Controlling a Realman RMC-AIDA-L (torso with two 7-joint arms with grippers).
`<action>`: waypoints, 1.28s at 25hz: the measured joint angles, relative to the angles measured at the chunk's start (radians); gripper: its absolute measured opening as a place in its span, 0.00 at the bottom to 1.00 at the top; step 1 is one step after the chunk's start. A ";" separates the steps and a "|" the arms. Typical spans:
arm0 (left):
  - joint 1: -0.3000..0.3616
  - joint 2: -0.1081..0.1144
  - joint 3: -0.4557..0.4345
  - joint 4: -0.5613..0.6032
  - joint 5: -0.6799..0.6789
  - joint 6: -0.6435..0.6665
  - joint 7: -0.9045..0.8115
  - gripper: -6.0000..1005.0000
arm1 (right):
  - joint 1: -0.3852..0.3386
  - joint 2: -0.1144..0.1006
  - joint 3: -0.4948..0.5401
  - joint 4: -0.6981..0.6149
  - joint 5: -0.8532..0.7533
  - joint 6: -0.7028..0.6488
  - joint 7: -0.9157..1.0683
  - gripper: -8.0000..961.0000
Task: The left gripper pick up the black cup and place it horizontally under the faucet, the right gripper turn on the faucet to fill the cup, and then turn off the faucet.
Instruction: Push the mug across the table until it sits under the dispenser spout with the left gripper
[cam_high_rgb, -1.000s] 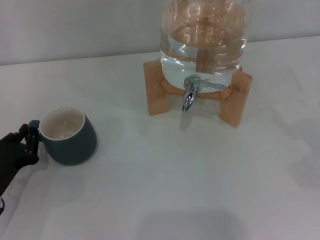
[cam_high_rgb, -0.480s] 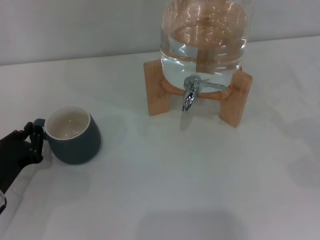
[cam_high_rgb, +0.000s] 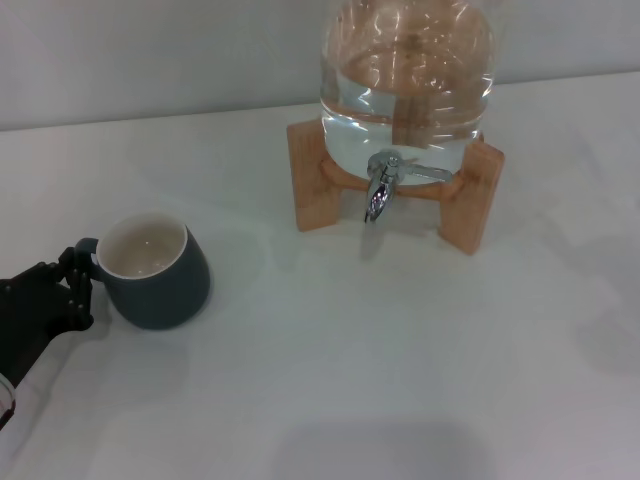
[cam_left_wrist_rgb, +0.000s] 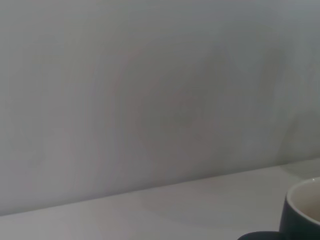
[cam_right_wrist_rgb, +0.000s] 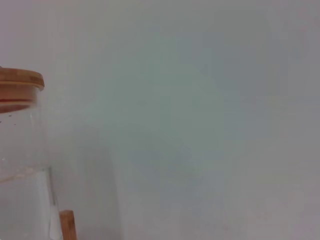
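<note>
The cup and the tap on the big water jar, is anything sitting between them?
No. In the head view, only bare white table lies between the black cup and the faucet. The left gripper is at the cup's handle, on its left side.

- Black cup (cam_high_rgb: 155, 272): matt dark glaze outside, smooth cream inside (looks ceramic).
- Faucet (cam_high_rgb: 381, 186): shiny chrome metal.
- Water jar (cam_high_rgb: 408, 75): clear glossy glass.
- Stand (cam_high_rgb: 312, 182): pale unpolished wood.
- Table (cam_high_rgb: 400, 350): smooth matt white.
</note>
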 joint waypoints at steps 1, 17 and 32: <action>-0.001 0.000 -0.001 0.000 0.000 -0.001 0.000 0.12 | 0.000 0.000 0.000 0.000 0.000 0.000 0.000 0.89; -0.034 0.000 -0.002 -0.006 0.000 -0.002 0.000 0.10 | 0.014 0.000 0.000 0.016 0.000 -0.005 -0.011 0.89; -0.102 -0.006 0.002 -0.089 0.086 0.047 0.000 0.10 | 0.028 0.000 -0.005 0.026 0.000 0.000 -0.023 0.89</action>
